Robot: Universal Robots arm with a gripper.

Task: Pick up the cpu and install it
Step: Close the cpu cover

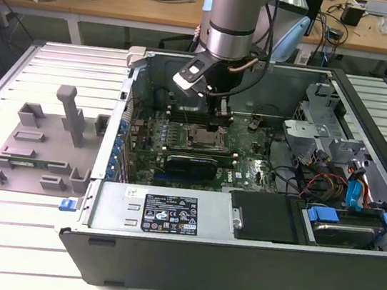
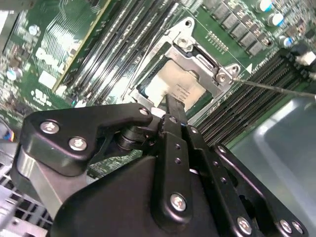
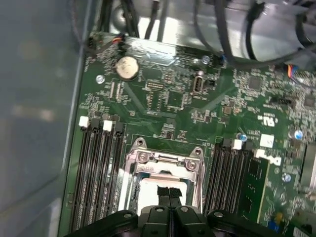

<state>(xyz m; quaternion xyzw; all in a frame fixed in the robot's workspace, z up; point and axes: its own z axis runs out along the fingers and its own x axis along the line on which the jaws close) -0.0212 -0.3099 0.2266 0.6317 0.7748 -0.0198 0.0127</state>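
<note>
Gripper (image 2: 174,102): fingertips clenched together, empty, tips just over the cpu (image 2: 165,81).
Socket (image 2: 200,57): metal-framed, cpu lying flat inside.
Motherboard (image 3: 168,98): carries socket between memory slots (image 3: 98,173).
Case (image 1: 234,262): open, motherboard inside.

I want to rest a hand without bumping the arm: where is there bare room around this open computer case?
Bare ribbed table lies in front of the grey fixture, on the exterior view's left of the case. Inside is crowded: the pincer hangs at the cpu in its socket, memory slots flank it, cables fill the exterior view's right.
</note>
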